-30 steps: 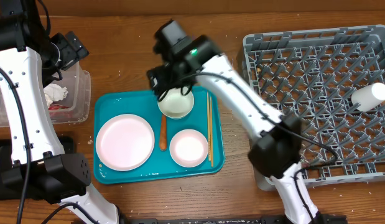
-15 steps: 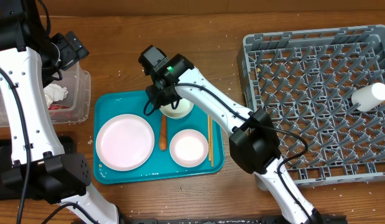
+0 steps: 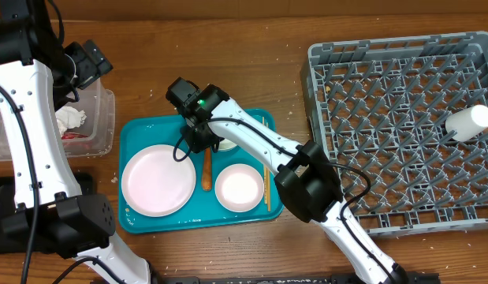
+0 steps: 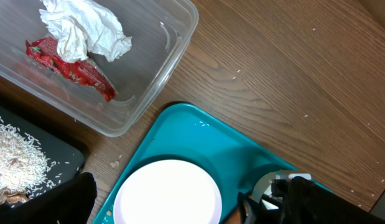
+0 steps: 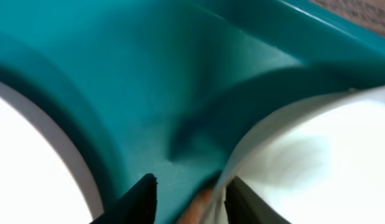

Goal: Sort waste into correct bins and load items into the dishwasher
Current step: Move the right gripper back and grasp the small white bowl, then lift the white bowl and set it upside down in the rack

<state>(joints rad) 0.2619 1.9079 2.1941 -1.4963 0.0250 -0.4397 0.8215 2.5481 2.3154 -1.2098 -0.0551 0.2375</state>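
Carrot (image 3: pixel 206 170) lies on the teal tray (image 3: pixel 137 130), in the lane between the large plate (image 3: pixel 158 180) and the smaller plate (image 3: pixel 240 188). Its long axis runs 12 to 6 in the overhead view, and I cannot tell which end is thinner. My right gripper (image 3: pixel 198 142) sits over its 12 o'clock end, hiding it from above. The right wrist view shows that tip: an orange stub between my fingertips (image 5: pixel 142 198), jaws partly apart with a gap on the left only, the bowl (image 5: pixel 316 162) rim between the jaws on the right. The left wrist view shows the napkin (image 4: pixel 83 28) and red wrapper (image 4: pixel 74 65) in the clear tub (image 4: pixel 173 56). My left gripper (image 3: pixel 92 61) hangs near the tub, spread wide, holding nothing.
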